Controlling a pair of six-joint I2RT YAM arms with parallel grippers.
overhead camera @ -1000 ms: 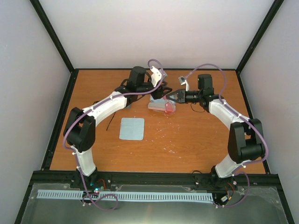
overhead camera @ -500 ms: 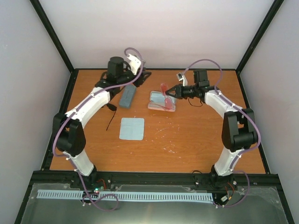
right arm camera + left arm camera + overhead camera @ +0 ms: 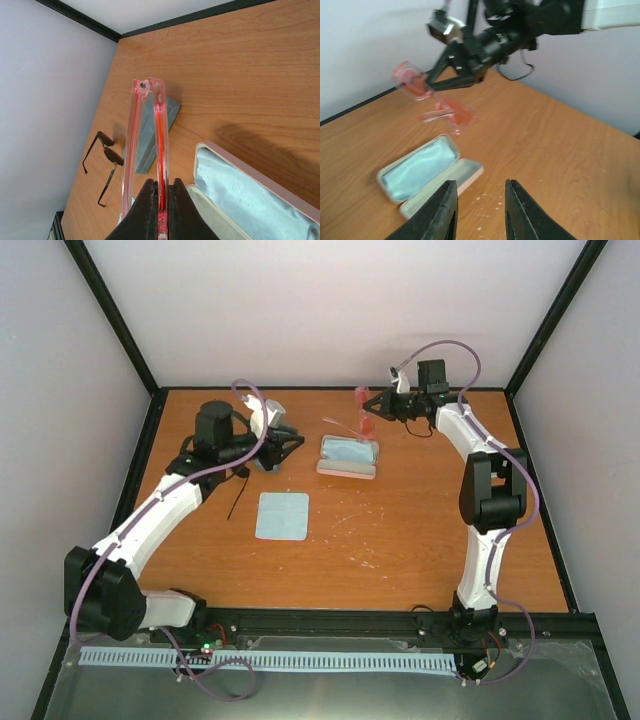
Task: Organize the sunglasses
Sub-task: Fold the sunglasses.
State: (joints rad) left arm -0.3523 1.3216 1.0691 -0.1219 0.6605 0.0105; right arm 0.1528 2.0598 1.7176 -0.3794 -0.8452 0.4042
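Jaws of right gripper clamp the pink-red sunglasses, aloft beyond open pink case. Left gripper jaws apart, empty. Suggest: level glasses, align lengthwise with case, release low. Black sunglasses lie on table.

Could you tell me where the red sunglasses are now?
Top view: the red sunglasses are held aloft in the right gripper, far side, just beyond the open pink case.
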